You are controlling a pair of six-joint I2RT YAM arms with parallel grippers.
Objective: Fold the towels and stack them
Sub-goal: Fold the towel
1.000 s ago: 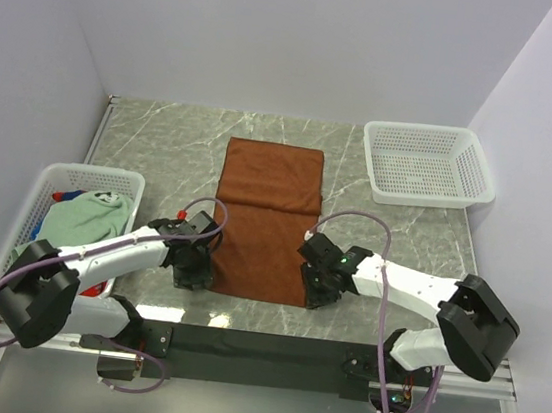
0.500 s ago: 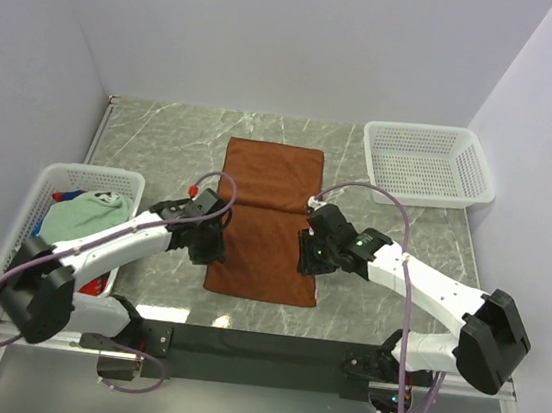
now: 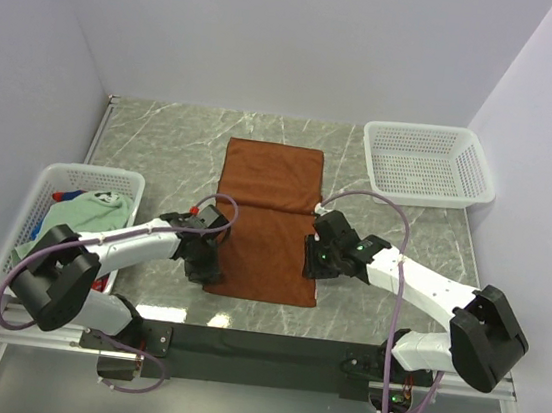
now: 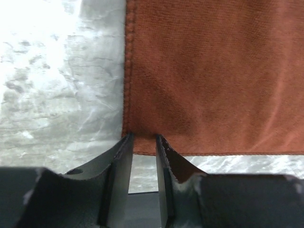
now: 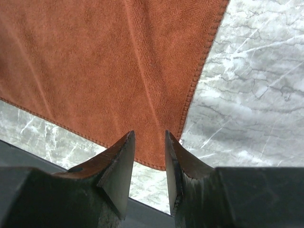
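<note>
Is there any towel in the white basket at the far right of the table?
No, the right basket shows only bare mesh; towels sit in the left basket.

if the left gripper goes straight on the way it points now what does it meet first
The near left corner of the rust-brown towel, most likely: the left gripper aims at its hem, with the marble table just beneath. How much gap remains is unclear.
</note>
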